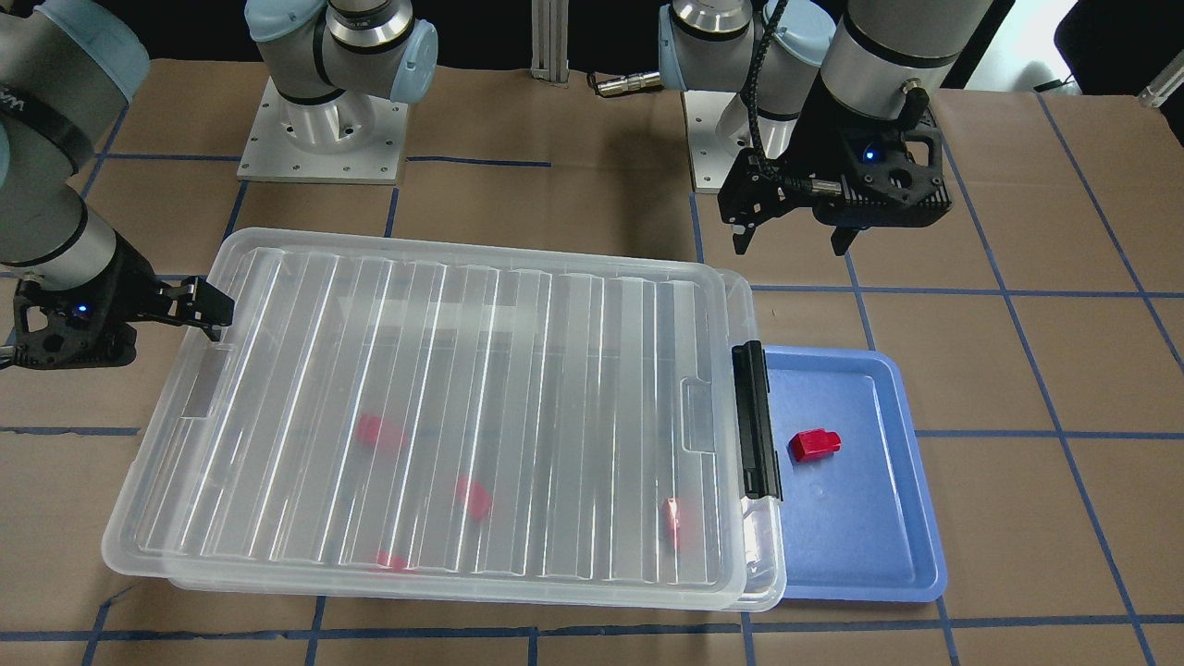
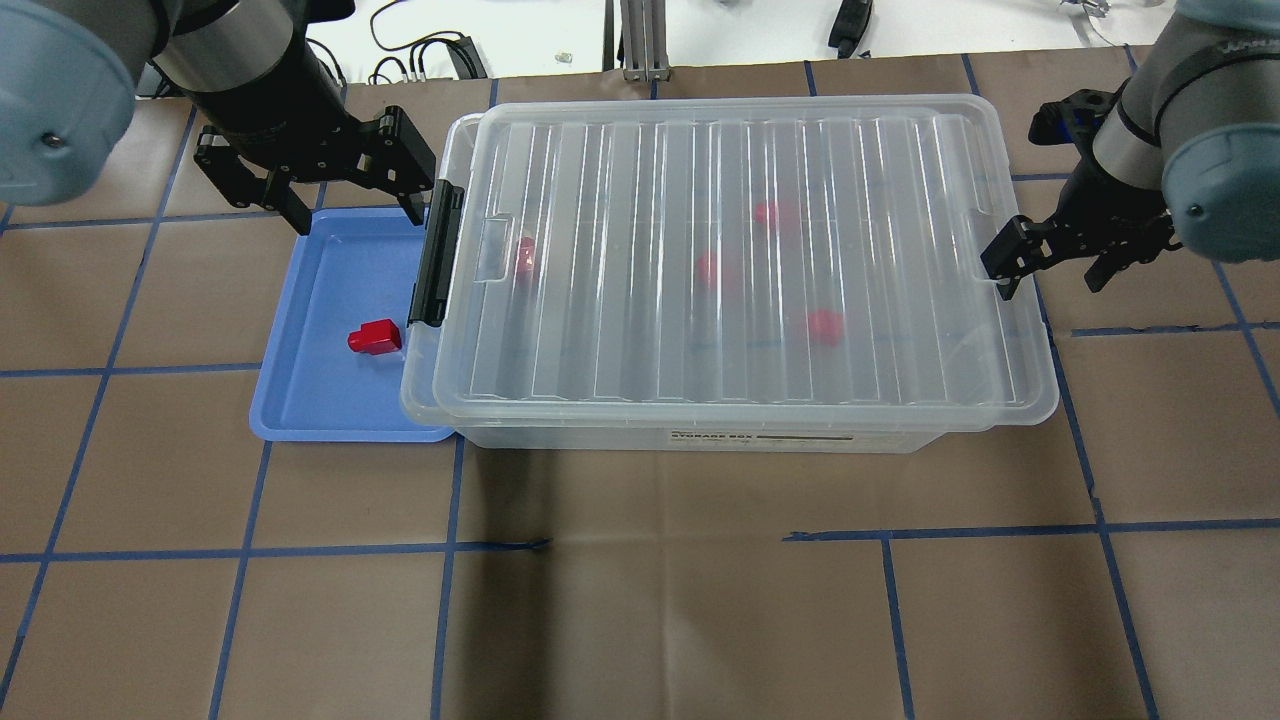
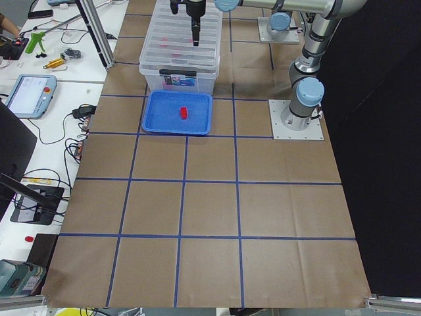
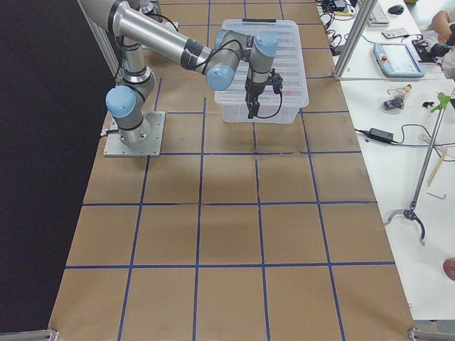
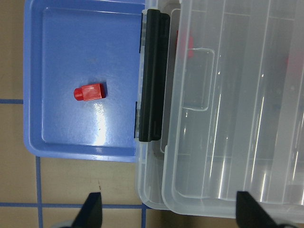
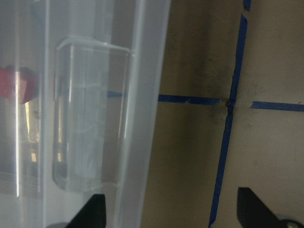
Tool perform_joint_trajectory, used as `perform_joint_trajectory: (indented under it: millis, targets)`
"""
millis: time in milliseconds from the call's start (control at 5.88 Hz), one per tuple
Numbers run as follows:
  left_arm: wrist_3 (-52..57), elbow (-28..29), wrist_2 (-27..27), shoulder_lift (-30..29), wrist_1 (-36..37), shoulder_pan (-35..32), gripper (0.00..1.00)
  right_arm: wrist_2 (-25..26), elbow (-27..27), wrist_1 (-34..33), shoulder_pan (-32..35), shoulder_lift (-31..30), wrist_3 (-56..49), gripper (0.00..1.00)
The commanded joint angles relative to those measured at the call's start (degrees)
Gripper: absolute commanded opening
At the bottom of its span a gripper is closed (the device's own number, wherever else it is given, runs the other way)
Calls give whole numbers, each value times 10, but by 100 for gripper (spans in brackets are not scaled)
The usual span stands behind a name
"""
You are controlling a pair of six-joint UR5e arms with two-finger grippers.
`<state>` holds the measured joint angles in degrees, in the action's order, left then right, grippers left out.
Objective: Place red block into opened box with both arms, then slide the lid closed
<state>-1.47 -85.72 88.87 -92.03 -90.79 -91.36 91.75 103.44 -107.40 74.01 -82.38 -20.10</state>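
Lid [image 1: 444, 407] & box [image 2: 780, 440]: clear plastic, glossy w/ white glare streaks, lid ribbed; latch bar [image 1: 757, 421] is matt black plastic. Red block [image 1: 814, 444] is smooth, shiny plastic, in a glossy blue plastic tray [image 1: 869, 546] at the box's 3 o'clock, front-facing view. Tabletop [image 2: 640, 620] looks like matt brown paper w/ blue tape lines [image 2: 300, 551]; left end effector [image 1: 791, 245] & right end effector [image 2: 1048, 275] are matt black.

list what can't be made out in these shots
- Red plastic blocks inside the clear plastic box: blurred by the ribbed clear lid and glare, overhead view; shapes unclear.
- Box label text: too small, overhead view.
- Right gripper: right wrist view's bottom edge cuts off all but fingertips.
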Motion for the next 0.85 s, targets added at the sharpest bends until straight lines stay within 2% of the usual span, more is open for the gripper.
perform_joint_trajectory:
  millis: [0,340,680]
  targets:
    - [128,0,-5,-5,-1,21,98,1,7,-18,-13,-1,-1,100]
    - [346,-7,-12,-6,-10,61,98,0,6,-18,-63,-1,-58,100]
    - [609,-9,-8,-23,-1,75,98,4,6,-18,-95,-1,-80,100]
